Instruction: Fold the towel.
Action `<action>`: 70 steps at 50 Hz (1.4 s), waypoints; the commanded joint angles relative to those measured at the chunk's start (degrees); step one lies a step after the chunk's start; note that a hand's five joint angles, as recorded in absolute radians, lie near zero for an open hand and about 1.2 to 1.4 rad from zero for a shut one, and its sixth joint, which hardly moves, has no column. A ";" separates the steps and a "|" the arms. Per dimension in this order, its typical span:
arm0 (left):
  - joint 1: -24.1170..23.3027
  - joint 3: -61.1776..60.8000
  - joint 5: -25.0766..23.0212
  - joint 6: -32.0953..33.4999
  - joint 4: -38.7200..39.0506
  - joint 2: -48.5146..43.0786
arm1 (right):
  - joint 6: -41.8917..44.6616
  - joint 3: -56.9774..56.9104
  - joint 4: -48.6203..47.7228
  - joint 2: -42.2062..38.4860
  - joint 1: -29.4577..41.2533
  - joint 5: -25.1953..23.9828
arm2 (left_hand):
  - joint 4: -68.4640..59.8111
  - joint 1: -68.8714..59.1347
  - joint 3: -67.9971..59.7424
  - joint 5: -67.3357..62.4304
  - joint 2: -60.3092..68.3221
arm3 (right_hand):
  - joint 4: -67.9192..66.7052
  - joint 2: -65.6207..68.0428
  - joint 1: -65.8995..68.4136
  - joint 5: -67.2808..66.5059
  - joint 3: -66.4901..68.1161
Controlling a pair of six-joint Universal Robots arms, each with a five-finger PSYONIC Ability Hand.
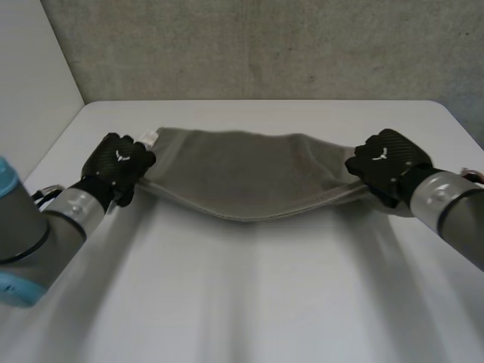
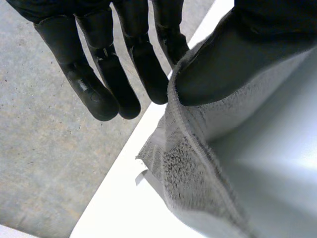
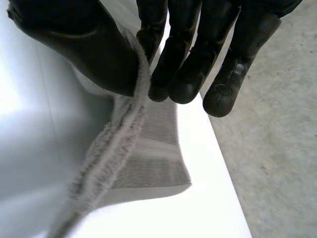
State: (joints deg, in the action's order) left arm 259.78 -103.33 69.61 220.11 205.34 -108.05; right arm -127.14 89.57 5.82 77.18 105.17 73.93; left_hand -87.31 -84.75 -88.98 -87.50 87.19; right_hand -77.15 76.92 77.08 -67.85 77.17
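- Surface (image 1: 242,302): white and bare on the near side.
- L hand (image 1: 117,165): its thumb (image 2: 233,64) presses the towel's (image 1: 249,178) hem against near-straight fingers (image 2: 148,74). That is a pinch at the left end, just beside a small white tag (image 1: 149,138).
- R hand (image 1: 389,162): same hold at the right end, w/ the hem nipped between thumb (image 3: 84,54) and fingers (image 3: 183,79). The bite looks shallow, right at the edge.
- Towel: grey, strung between the 2 hands over the middle of the surface. Its near edge droops in a curve at the centre, and 2 layers seem to show along that edge. Can't tell if the sag touches the surface.
- Handling (my read): soft, limp and light, w/ no stiffness, so any unsupported part drops. The terry pile should grip the fingers and not slide easily.
- Where to hold: corners or end hems, as now. A deeper bite would be safer, since an edge pinch could pull free under tension. Hands should be level and evenly apart so the layers line up in the fold.
- Wall (image 1: 265,45): rough grey, beyond the surface's far edge.
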 commanded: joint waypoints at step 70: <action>-7.71 44.45 13.62 2.52 7.27 -34.59 | 0.22 -31.83 -17.07 -34.82 0.92 6.75 | 77.09 74.54 78.76 87.28 -76.97 | 67.15 -66.92 -67.08 67.85 -67.17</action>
State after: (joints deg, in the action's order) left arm 252.24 -55.65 81.66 223.24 208.14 -147.31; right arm -121.51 56.86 -11.20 38.27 106.32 80.57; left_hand -16.07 -16.66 -16.18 -15.37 16.85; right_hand -15.21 14.50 14.71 -3.59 14.91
